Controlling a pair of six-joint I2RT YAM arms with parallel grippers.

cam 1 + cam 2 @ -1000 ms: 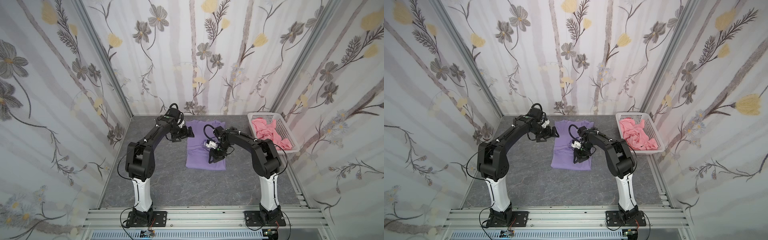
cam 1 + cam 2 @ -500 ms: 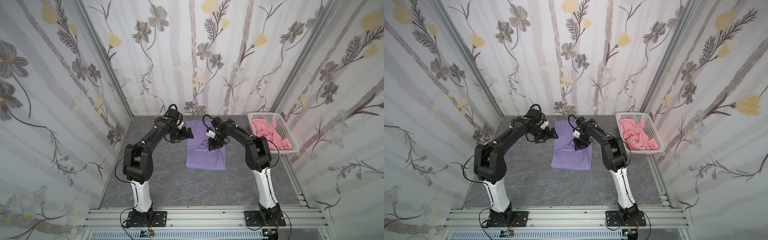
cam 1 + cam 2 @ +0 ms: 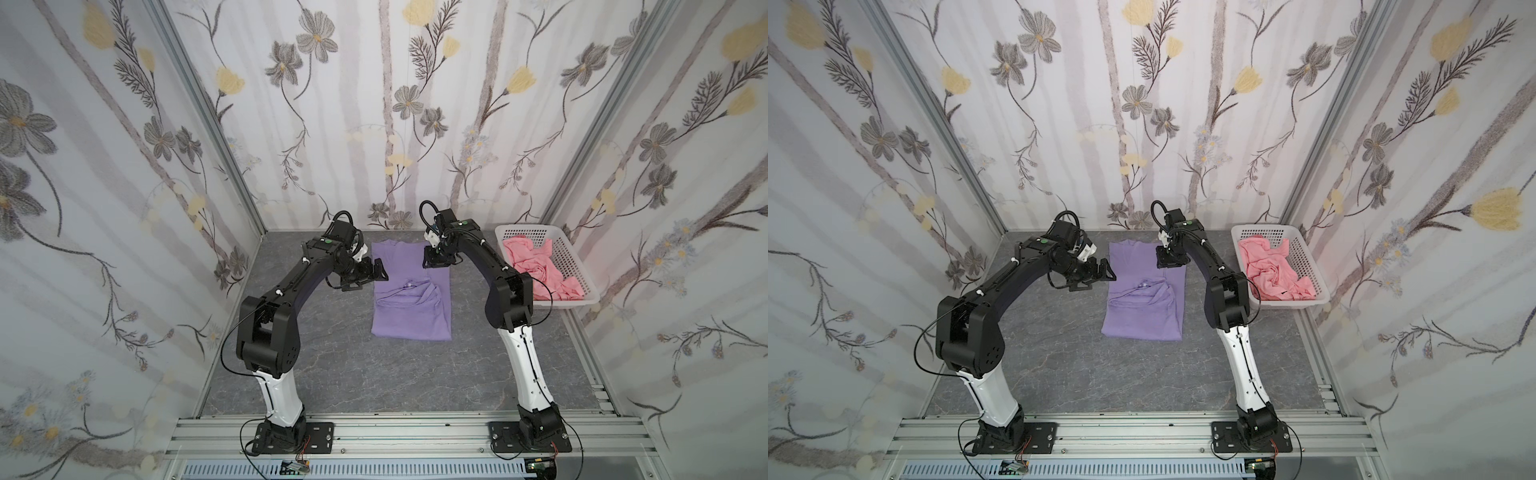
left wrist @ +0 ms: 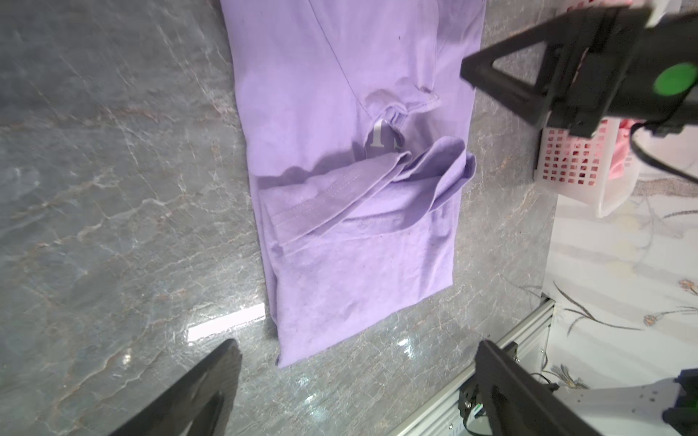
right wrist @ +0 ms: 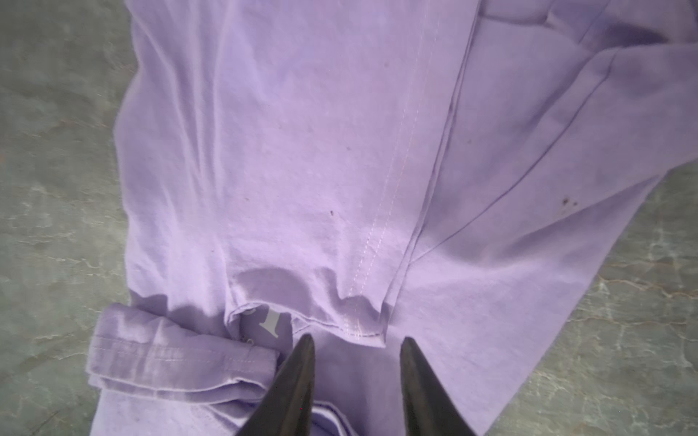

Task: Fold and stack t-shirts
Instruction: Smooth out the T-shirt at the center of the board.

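Note:
The lavender t-shirt (image 3: 409, 299) (image 3: 1144, 303) lies on the grey table in a long narrow strip, with bunched folds across its middle (image 4: 377, 181). A bit of white lettering (image 5: 270, 321) shows under a hem. My left gripper (image 3: 376, 270) (image 3: 1105, 270) (image 4: 359, 349) hovers open at the shirt's left edge, holding nothing. My right gripper (image 3: 434, 261) (image 3: 1169, 261) (image 5: 357, 339) is above the shirt's far right part, jaws partly apart over the fabric, nothing between them. The pink t-shirt (image 3: 536, 266) (image 3: 1273, 270) lies crumpled in the basket.
A white plastic basket (image 3: 582, 291) (image 3: 1312, 286) (image 4: 566, 166) stands at the right edge of the table, close to the right arm. Flowered walls close in the back and both sides. An aluminium rail (image 3: 374, 428) runs along the front.
My right gripper has moved from the middle of the lavender shirt toward its far end by the back wall. The left gripper has stayed open at the shirt's left edge.

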